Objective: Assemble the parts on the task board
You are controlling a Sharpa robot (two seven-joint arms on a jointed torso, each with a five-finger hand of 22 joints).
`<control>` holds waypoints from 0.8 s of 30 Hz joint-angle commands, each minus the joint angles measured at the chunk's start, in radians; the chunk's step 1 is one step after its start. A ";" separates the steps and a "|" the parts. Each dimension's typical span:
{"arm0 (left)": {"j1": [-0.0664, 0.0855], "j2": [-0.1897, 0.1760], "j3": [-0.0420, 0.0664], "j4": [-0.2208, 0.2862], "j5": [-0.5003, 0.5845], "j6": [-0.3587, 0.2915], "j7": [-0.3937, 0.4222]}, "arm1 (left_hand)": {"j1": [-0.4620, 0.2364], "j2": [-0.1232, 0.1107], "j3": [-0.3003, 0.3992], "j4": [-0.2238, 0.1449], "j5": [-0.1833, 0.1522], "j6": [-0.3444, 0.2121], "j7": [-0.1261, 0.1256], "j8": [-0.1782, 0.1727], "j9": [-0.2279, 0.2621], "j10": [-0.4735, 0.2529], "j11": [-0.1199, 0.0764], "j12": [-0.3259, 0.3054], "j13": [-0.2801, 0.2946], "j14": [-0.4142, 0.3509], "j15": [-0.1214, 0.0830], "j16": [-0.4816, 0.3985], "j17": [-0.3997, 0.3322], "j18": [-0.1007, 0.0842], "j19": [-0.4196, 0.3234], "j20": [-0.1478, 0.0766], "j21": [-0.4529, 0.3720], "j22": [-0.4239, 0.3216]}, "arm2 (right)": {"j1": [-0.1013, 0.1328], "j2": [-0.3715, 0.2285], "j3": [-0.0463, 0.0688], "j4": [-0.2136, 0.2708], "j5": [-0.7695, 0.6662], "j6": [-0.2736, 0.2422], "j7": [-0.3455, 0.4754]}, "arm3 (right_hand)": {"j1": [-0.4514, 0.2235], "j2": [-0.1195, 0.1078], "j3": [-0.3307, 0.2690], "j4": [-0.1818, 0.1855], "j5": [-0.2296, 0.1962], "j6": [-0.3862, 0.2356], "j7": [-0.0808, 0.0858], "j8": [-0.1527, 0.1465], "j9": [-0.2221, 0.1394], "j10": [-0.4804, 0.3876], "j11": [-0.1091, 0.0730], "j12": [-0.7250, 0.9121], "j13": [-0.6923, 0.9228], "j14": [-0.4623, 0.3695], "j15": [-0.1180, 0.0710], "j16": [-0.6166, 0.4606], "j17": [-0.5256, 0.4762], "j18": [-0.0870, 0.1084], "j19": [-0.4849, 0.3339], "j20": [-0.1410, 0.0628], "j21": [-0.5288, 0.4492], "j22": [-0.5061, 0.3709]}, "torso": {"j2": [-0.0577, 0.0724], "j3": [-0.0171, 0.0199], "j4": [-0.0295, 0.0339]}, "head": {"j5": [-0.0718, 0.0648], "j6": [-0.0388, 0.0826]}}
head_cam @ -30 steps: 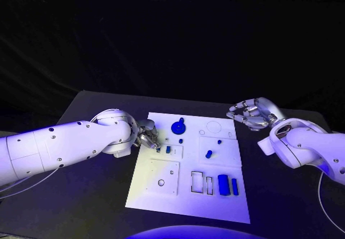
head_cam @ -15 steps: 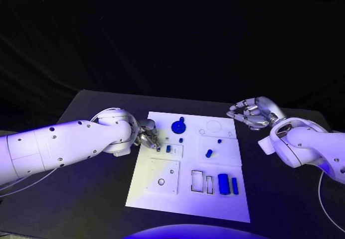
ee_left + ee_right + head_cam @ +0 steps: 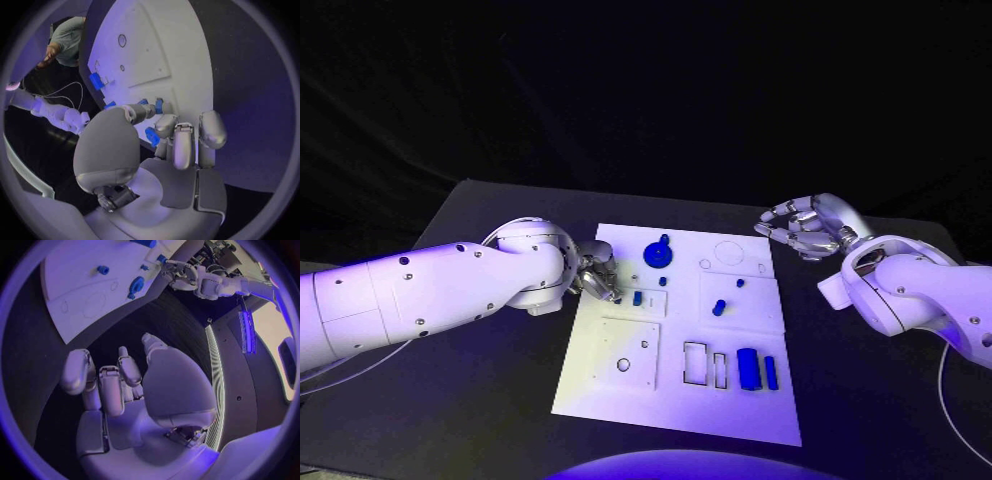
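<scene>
At table centre: white task board (image 3: 678, 400), unlettered, bearing small blue parts (image 3: 749, 370). Left hand (image 3: 596, 274), at its 9 o'clock edge, grip indeterminable. Right hand (image 3: 805, 228), at 2 o'clock, curled, holding nothing.

The left hand (image 3: 596, 272) is mostly hidden behind its own arm; its fingers' hold on a blue part (image 3: 152, 136) is unclear.
</scene>
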 commanded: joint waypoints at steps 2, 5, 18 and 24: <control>-0.003 0.001 -0.001 0.005 0.001 0.014 0.000 | 0.001 0.011 0.167 -0.162 0.004 0.007 -0.012 0.008 0.038 0.006 0.000 0.005 0.001 0.061 -0.006 0.003 0.086 -0.014 0.004 -0.004 0.007 0.001 | -0.001 0.001 0.000 0.000 -0.001 0.008 0.006 | 0.003 0.008 -0.006 -0.002 0.005 -0.005 0.001 0.005 0.001 -0.005 0.000 -0.006 -0.002 0.048 -0.008 -0.004 0.010 0.020 -0.006 -0.001 -0.006 -0.001 | 0.000 0.0001 0.0003 | 0.000 -0.001; -0.003 0.001 -0.001 0.005 0.005 0.014 0.000 | 0.001 0.011 0.169 -0.163 0.004 0.007 -0.012 0.008 0.037 0.007 0.000 0.006 0.002 0.060 -0.006 0.003 0.085 -0.014 0.004 -0.004 0.007 0.001 | -0.001 0.001 0.000 0.000 -0.001 0.007 0.006 | 0.003 0.008 -0.006 -0.002 0.005 -0.005 0.001 0.005 0.001 -0.005 0.000 -0.006 -0.002 0.048 -0.008 -0.004 0.010 0.020 -0.006 -0.001 -0.006 -0.001 | 0.000 -0.0001 0.0001 | 0.000 0.000; -0.004 0.003 0.000 -0.001 0.010 0.034 -0.001 | -0.001 0.011 0.174 -0.167 0.004 0.008 -0.012 0.011 0.037 0.007 -0.001 0.005 0.001 0.061 -0.007 0.003 0.085 -0.014 0.005 -0.005 0.008 0.003 | -0.003 0.002 0.000 -0.001 -0.001 0.007 0.007 | 0.002 0.009 -0.008 -0.001 0.005 -0.006 0.001 0.007 0.001 -0.005 0.000 -0.006 -0.002 0.047 -0.008 -0.005 0.009 0.021 -0.006 -0.002 -0.008 -0.003 | 0.000 0.0004 0.0002 | 0.001 -0.002; -0.004 0.007 0.000 -0.005 0.016 0.034 -0.002 | -0.001 0.011 0.174 -0.167 0.004 0.008 -0.012 0.011 0.037 0.007 -0.001 0.005 0.001 0.061 -0.007 0.003 0.085 -0.014 0.005 -0.005 0.008 0.003 | -0.004 0.002 0.000 -0.001 -0.001 0.007 0.007 | 0.002 0.009 -0.008 -0.001 0.005 -0.006 0.001 0.007 0.001 -0.005 0.000 -0.006 -0.002 0.047 -0.008 -0.005 0.009 0.021 -0.006 -0.002 -0.008 -0.003 | 0.000 0.0008 -0.0001 | 0.000 -0.002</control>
